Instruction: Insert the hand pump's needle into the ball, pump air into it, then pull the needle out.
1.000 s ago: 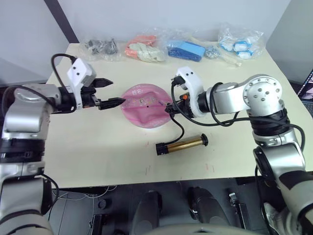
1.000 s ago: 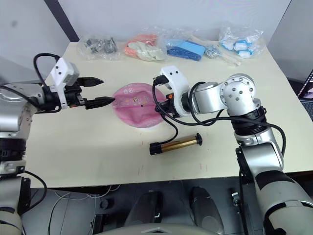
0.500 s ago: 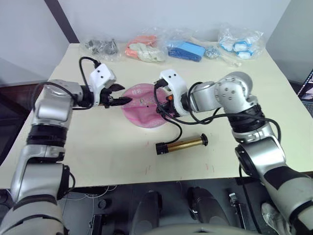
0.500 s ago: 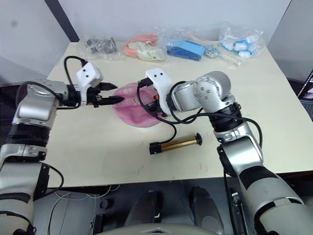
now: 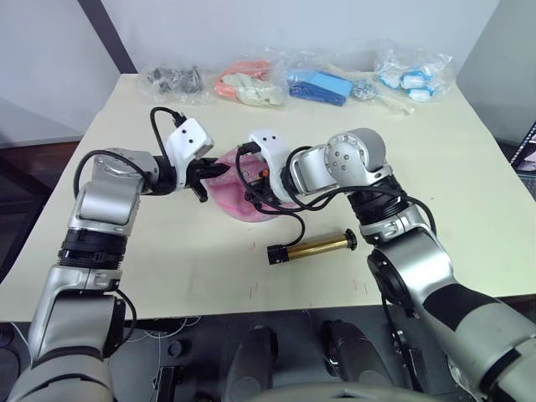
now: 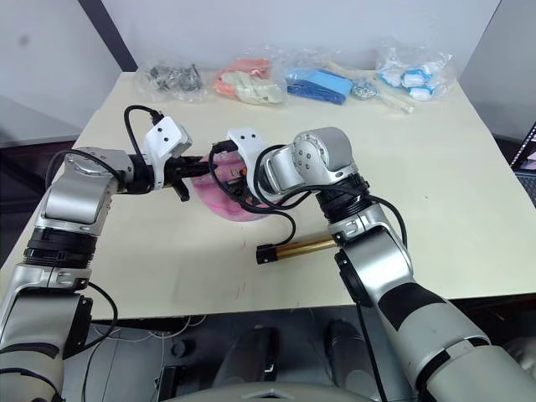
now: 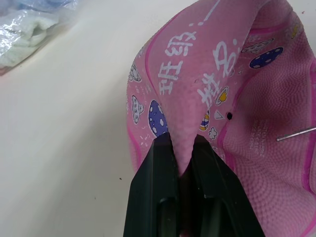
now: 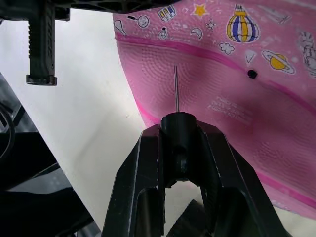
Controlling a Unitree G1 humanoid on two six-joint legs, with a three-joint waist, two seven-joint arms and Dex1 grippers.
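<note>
Left gripper [image 7: 181,148] is pinching the ball [image 7: 256,98] rim; right gripper [image 8: 178,133] is clamping the needle [image 8: 176,89], apparently just short of the valve [image 8: 252,74], tip toward 12 o'clock.

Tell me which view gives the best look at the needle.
The right wrist view: the needle juts from its black fitting, clamped in the right gripper, over the ball, short of the valve dot. The left wrist view catches its tip. In the eye views the right gripper hides it.
</note>
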